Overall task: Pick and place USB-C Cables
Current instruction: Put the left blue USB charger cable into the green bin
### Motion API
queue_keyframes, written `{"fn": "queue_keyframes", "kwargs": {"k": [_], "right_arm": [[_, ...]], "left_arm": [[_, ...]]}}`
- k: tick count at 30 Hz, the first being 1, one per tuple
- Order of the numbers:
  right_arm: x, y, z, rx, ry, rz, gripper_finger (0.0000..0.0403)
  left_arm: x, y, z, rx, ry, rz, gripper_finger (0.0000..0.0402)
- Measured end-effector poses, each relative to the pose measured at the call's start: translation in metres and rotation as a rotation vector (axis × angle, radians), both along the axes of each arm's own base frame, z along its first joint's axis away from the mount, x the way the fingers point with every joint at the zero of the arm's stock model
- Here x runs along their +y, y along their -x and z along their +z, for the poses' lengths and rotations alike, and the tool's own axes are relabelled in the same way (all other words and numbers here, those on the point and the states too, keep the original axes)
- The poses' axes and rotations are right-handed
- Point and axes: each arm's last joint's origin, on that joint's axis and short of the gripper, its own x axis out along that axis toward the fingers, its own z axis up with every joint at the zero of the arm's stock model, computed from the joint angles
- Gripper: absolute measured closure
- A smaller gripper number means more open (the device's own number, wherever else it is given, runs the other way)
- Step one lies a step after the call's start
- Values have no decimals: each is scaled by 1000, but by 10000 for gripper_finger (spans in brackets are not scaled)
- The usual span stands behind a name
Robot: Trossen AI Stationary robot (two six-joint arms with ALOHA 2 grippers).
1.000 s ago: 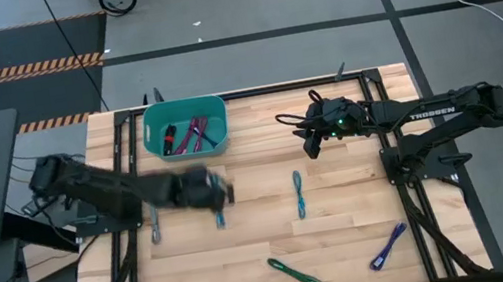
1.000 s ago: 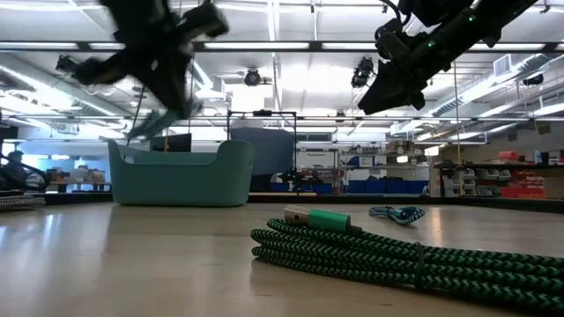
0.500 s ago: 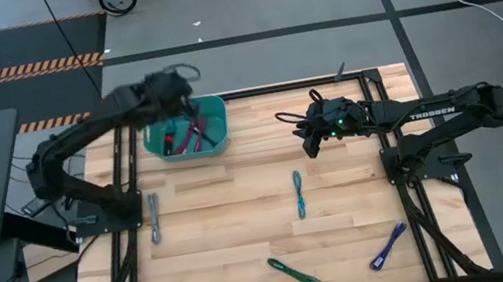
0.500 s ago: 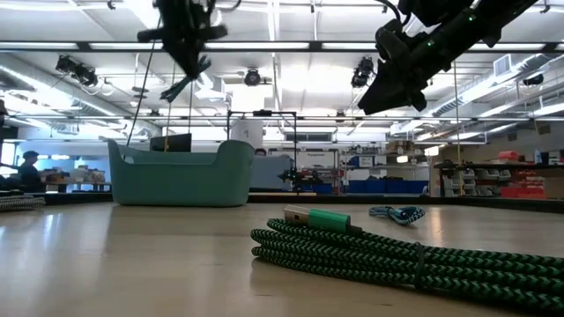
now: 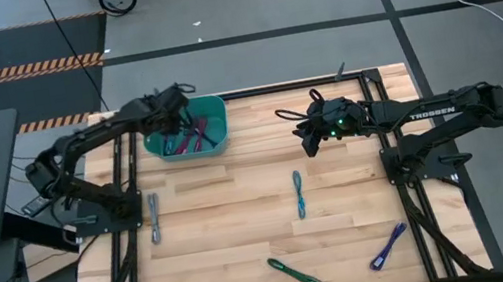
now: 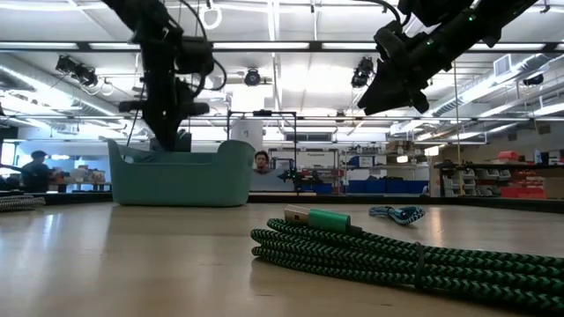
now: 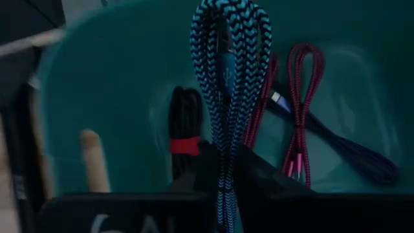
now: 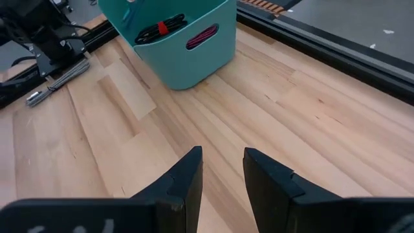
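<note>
Left wrist view shows the left gripper with its fingers pinching a teal-blue cable directly above the teal bin. Releasing only once low between the walls should avoid snagging cables beneath. The right gripper waits, fingers parted.

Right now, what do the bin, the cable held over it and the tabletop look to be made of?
Teal bin: probably moulded plastic, smooth, matte. Blue-black cable clamped in the left gripper: woven fabric braid, herringbone pattern visible. Pale tabletop: wood planks, with visible grain and seams.
</note>
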Motion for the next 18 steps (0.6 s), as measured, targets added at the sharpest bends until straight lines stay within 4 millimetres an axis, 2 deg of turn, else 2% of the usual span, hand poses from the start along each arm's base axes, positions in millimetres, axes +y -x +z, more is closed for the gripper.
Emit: {"fn": "queue_keyframes", "kwargs": {"k": [6, 15, 18], "right_arm": [[0, 0, 0, 0, 0, -1, 286], [0, 0, 0, -12, -24, -18, 286], [0, 0, 0, -18, -37, -27, 286]], "left_arm": [[-1, 3, -14, -4, 7, 23, 337], [4, 8, -13, 8, 25, -7, 265], [7, 8, -1, -9, 78, -50, 241]]}}
